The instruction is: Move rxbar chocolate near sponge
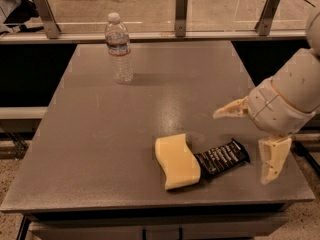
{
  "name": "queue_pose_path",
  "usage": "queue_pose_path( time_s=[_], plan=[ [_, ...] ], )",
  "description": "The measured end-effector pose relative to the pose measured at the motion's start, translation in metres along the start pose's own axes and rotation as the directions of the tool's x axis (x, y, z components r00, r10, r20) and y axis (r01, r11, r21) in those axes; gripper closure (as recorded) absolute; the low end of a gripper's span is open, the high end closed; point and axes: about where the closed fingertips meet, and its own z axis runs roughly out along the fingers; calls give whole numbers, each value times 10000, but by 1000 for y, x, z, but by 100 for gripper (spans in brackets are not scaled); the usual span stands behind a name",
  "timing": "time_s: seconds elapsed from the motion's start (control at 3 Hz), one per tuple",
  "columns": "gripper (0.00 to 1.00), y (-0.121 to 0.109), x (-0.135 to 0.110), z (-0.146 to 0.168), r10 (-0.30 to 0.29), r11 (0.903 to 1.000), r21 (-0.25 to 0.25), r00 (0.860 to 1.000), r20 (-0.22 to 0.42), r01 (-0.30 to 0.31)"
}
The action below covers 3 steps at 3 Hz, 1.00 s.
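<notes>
Gripper (240,149) hangs wide open just beside the bar (222,158), which seems to touch the sponge (176,161); we'd pinch its 2 long edges: light, flat, slick.

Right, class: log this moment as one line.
claw: open, by bar's right end | bar: flat on table, against sponge | bottle: upright, back left

The gripper (240,149), low at the right, has two cream, wedge-shaped fingers (271,159) — tapering to points — set on a bulbous white wrist (280,104) with thin seams.
</notes>
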Motion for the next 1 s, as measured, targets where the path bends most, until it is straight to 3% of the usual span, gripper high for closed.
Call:
queue_pose_path(
  time_s=[0.33, 0.67, 1.0],
  plan=[
    [0, 1, 14, -35, 447, 9984, 308, 9964, 723, -470],
    [0, 9, 40, -53, 1296, 9893, 498, 9826, 1330, -1373],
    [0, 6, 39, -54, 1255, 9893, 577, 9834, 1313, -1339]
  ],
)
